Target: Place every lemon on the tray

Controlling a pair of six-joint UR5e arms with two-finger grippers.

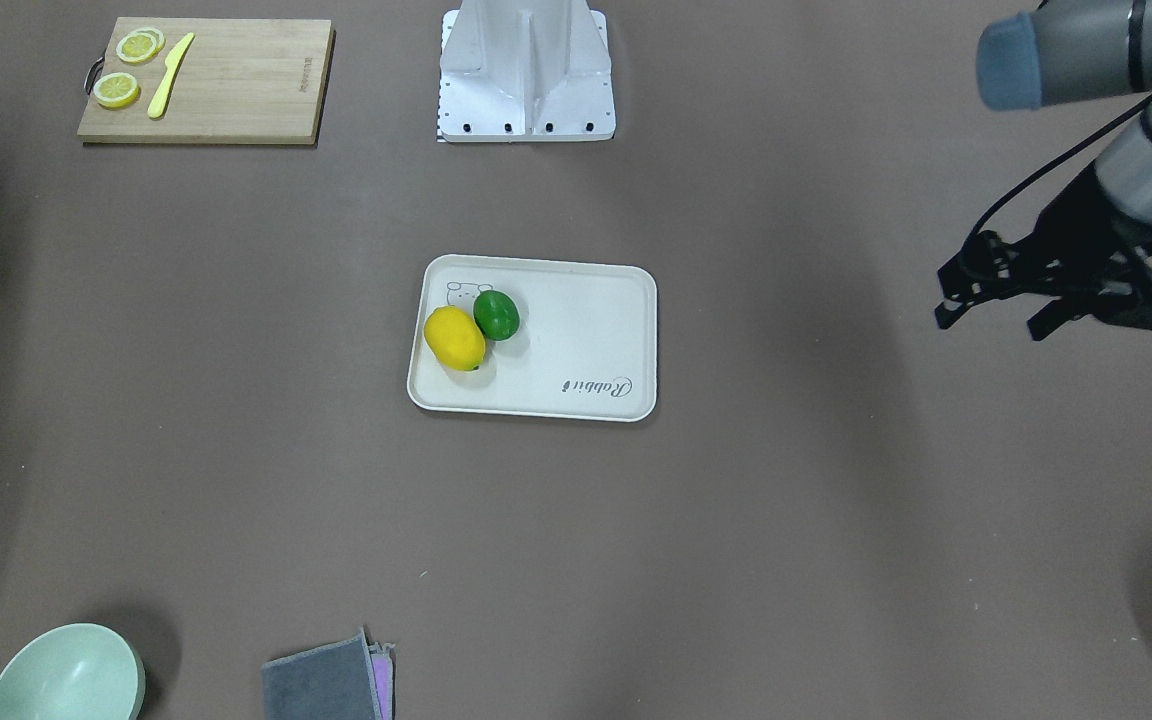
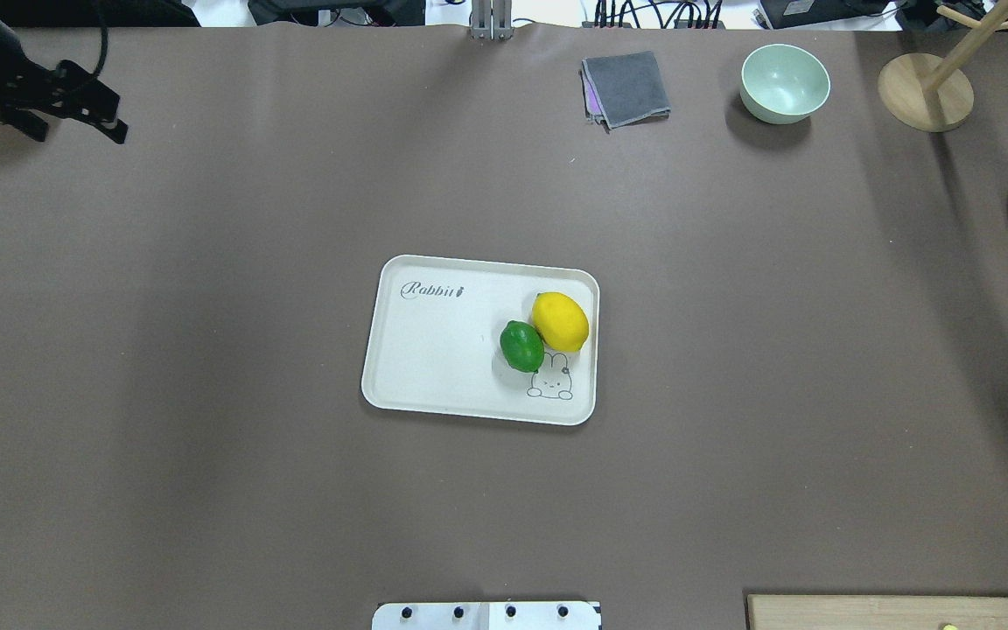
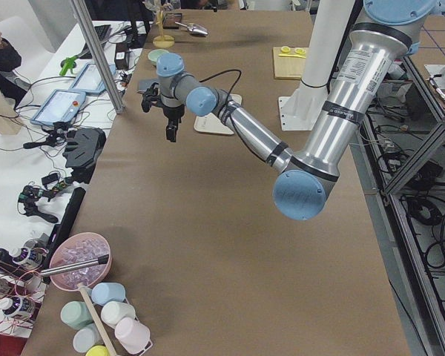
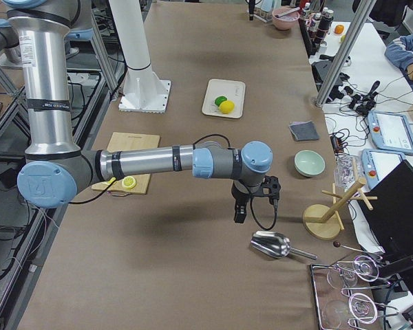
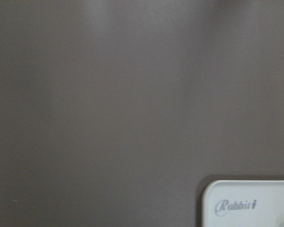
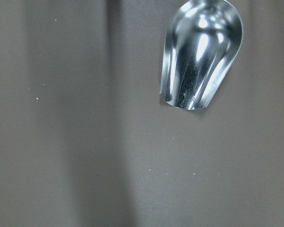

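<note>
Overhead exterior: tray (image 2: 434, 350) w/ "Rabbit" print

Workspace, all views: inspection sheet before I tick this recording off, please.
Surface: brown table cover, flat, a few pale specks.
Job's things: yellow lemon and green lemon touching, both on the tray.
Clutter: cutting board with lemon slices and yellow knife; green bowl; grey cloth; metal scoop; wooden stand.
Grippers: left gripper open, empty, away from tray; right gripper near scoop, open.
Cables: black cable along left wrist.
Surroundings: operator and tablets beyond the table edge.
</note>
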